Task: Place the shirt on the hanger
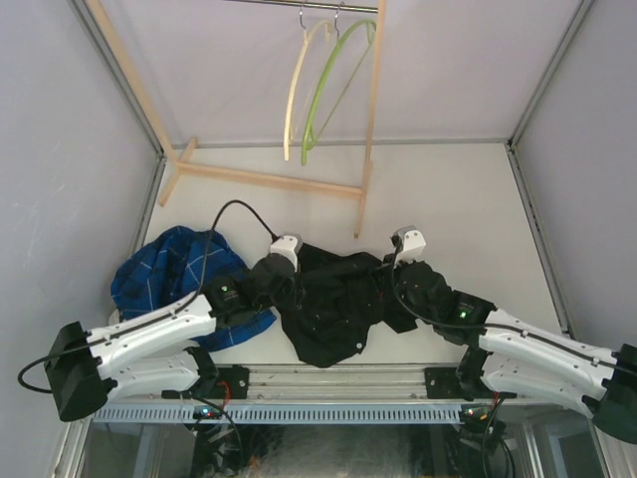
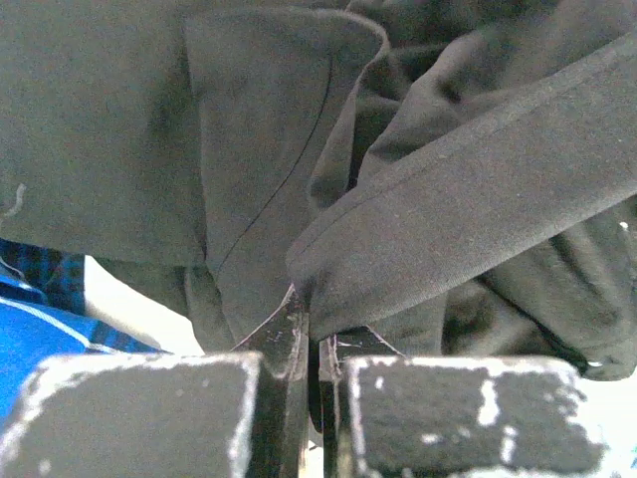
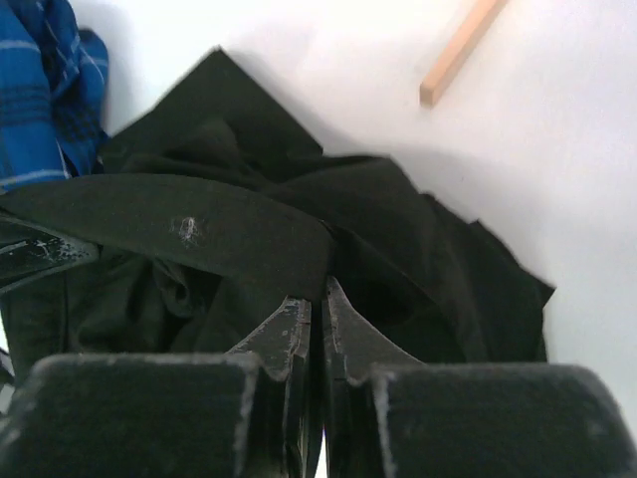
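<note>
the shirt [image 1: 328, 299] lies crumpled on the white table [image 1: 458, 189], at about 6 o'clock from the table's middle and just ahead of the arm bases. a taut band of its black cloth runs across the top between the two arms. the left gripper [image 2: 309, 344] sits at the shirt's 10 o'clock edge. in the left wrist view its jaws are pressed together on a folded hem of the dark fabric, which rises away toward 2 o'clock. the right gripper [image 3: 318, 309] sits at the shirt's 2 o'clock edge. its jaws are likewise closed to a thin slit, pinching the end of the same stretched band, which leads off toward 9 o'clock in the right wrist view. the blue plaid shirt [image 1: 164, 274] is heaped at 9 o'clock from the black one, touching it under the left arm. the hanger [image 1: 333, 85] hangs by its hook from the metal rail [image 1: 299, 5] at 12 o'clock, well apart from the shirt. the cream hanger [image 1: 294, 90] hangs just beside it at 9 o'clock, inside the wooden rack [image 1: 269, 181].
</note>
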Motion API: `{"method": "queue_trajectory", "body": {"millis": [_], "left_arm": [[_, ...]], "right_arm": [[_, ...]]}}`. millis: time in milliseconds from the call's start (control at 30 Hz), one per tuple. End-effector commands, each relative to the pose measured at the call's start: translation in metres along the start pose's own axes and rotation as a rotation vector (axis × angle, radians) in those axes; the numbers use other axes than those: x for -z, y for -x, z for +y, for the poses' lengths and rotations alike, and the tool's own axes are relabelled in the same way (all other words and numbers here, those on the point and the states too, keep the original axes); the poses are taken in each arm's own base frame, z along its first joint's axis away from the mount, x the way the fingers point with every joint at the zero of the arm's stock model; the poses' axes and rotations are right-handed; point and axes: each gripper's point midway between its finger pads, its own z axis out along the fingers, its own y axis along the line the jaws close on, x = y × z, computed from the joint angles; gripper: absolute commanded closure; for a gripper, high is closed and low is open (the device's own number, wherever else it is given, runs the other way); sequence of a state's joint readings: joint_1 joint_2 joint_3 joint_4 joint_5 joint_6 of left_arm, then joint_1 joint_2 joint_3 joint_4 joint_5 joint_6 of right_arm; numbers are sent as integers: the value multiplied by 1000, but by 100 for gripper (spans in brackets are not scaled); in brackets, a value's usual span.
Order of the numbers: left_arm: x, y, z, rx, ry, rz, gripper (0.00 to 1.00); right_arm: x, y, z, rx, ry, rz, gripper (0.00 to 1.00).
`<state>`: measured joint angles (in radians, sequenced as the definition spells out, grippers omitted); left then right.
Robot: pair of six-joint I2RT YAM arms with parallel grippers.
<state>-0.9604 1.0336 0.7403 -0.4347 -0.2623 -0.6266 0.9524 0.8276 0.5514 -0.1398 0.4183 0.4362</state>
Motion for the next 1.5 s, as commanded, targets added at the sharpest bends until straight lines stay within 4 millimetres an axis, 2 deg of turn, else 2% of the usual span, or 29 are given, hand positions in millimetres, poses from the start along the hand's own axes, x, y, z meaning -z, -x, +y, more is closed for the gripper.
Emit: {"method": "queue_trajectory", "body": {"millis": [0,133,333,400,500,567,700,800,900,967,1067,1167,1300,1400,1467], "left_arm": [[-18,-2,-13,84,-64,-22,100],[-34,5,-16,89,-65,-14,98],[-60,14,-3,83,-33,-8,96],[-66,18,1,75,-18,-4,95],[-66,33,4,52,1,-9,93],[-57,51,2,37,4,-35,90],[-31,79,-7,21,-18,-95,81],[-17,86,-11,23,-48,-117,78],[-17,80,-12,22,-60,-101,79],[-21,74,-10,20,-54,-82,79],[-28,67,-9,17,-46,-56,79],[-33,66,-9,16,-46,-48,71],[-36,65,-10,19,-44,-41,66],[-35,66,-12,20,-52,-45,66],[-34,67,-11,21,-51,-48,68]], "right_arm": [[-9,-17,15,-110,44,60,100],[-27,-24,16,-114,60,93,100],[-53,-41,2,-107,29,151,100],[-59,-40,-2,-99,21,149,100],[-64,-23,-6,-95,20,125,99],[-60,-4,-7,-78,18,89,91],[-37,30,-6,-43,23,24,65],[-19,37,-4,-36,42,20,54],[-1,36,-4,-37,41,19,49],[12,36,2,-31,51,8,50],[25,36,21,-40,110,-3,61],[29,29,46,-54,181,12,65],[18,7,72,-83,242,52,65],[1,-6,74,-102,217,70,65],[-11,-7,74,-109,199,53,65]]}}
